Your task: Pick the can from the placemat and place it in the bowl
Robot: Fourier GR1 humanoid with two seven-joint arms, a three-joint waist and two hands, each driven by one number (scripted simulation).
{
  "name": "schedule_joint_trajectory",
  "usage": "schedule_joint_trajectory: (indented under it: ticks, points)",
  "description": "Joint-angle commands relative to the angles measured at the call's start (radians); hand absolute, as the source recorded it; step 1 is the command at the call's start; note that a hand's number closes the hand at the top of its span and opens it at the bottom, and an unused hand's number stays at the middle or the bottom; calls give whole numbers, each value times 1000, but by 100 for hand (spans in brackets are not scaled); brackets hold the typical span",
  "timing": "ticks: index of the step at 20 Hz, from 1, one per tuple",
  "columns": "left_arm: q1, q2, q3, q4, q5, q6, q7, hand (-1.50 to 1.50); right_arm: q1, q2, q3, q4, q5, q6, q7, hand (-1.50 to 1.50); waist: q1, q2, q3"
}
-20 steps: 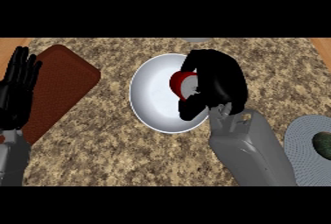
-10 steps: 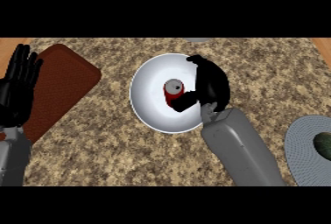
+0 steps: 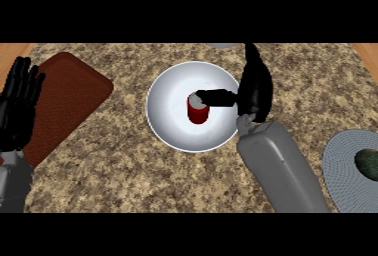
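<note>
A red can [image 3: 198, 112] with a grey top lies inside the white bowl [image 3: 171, 125] at the middle of the counter. My right hand [image 3: 255, 87] stands edge-on over the bowl's right rim, fingers straight and pointing away, its thumb reaching left above the can's top end. The hand is open and no longer wraps the can. The brown placemat [image 3: 66, 105] lies at the left with nothing on it. My left hand [image 3: 18, 102] rests open at the left edge, fingers up, over the placemat's left side.
A grey ribbed plate [image 3: 347, 170] with a dark green object [image 3: 367, 162] on it sits at the right edge. A pale round object [image 3: 221, 45] peeks in at the top edge. The counter is speckled brown stone.
My right hand has uncurled from the can and turned edge-on, shifting right toward the bowl's rim. The can now lies free in the bowl. The left hand has not moved.
</note>
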Motion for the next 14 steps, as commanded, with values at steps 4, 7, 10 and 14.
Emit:
schedule_joint_trajectory:
  ticks: [4, 7, 10, 14]
  points:
    - [41, -5, 8, -35, 5, -2, 6, 0, 136, -51, -82, -205, 50, -85, 46, -150, -19, -7, 0]
    - [3, -16, -8, -39, -34, 54, 47, 0, 241, -144, -157, -361, -71, -21, 4, -150, -29, -8, 1]
    - [14, -17, -16, -38, -18, 18, 39, 0, 394, -179, -186, -487, -168, -27, -87, -150, -26, -6, 1]
    - [60, -48, -28, -141, -26, 54, 64, 0, 550, -232, -290, -546, -363, -13, -251, -150, -17, -6, 1]
